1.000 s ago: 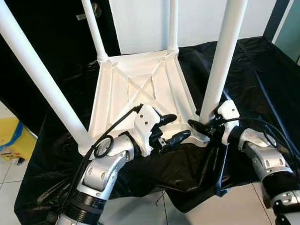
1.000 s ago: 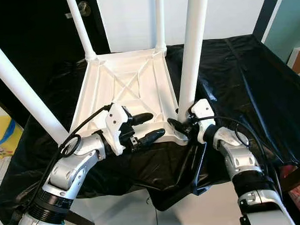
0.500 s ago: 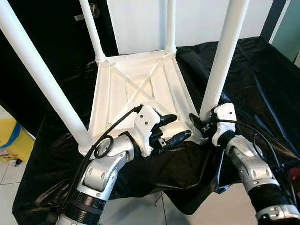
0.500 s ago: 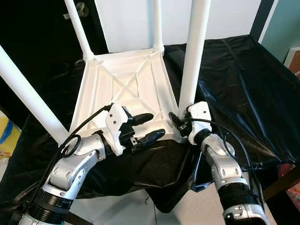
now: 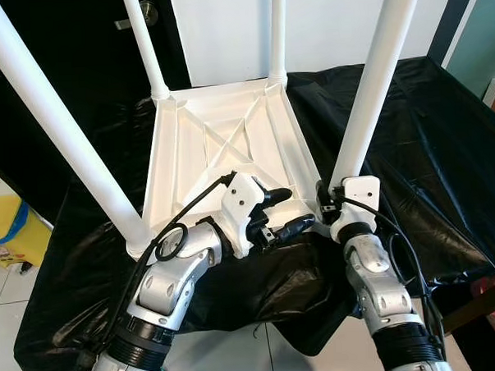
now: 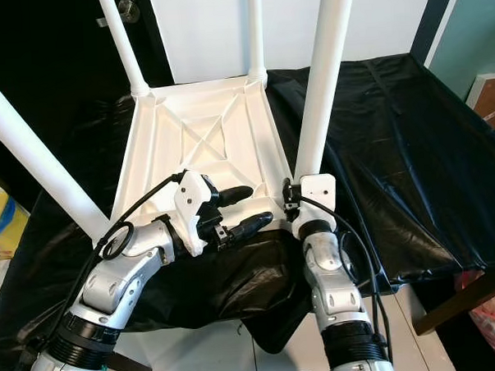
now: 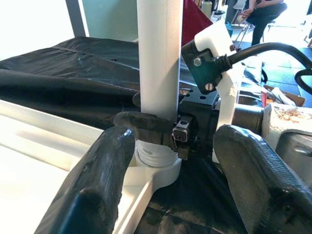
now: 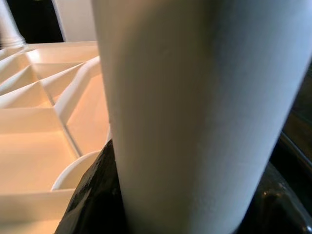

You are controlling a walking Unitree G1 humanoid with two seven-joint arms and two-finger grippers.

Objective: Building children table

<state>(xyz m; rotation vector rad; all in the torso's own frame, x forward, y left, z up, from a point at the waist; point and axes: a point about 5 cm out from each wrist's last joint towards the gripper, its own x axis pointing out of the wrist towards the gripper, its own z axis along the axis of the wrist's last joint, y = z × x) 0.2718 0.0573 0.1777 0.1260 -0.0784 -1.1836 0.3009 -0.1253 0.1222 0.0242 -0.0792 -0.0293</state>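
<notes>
A white children's table (image 5: pixel 221 145) lies upside down on black sheeting, its legs pointing up. My right gripper (image 5: pixel 326 200) is shut on the base of the near-right leg (image 5: pixel 375 89), just above its socket at the tabletop's corner. In the left wrist view one black finger (image 7: pixel 146 127) wraps round that leg (image 7: pixel 159 53). That same white leg (image 8: pixel 195 107) stands close up in the right wrist view. My left gripper (image 5: pixel 291 210) is open, its two fingers spread beside the table's near edge, pointing at the same corner and holding nothing.
Black plastic sheeting (image 5: pixel 426 145) covers the work surface and hangs over its near edge. A yellow bin (image 5: pixel 7 233) stands on the tiled floor at the left. A dark door (image 5: pixel 78 61) is behind. A person (image 7: pixel 263 14) sits far off.
My right forearm has swung left, from out at the right to straight in front of the leg, with the gripper staying on the leg's base. The left arm has kept still.
</notes>
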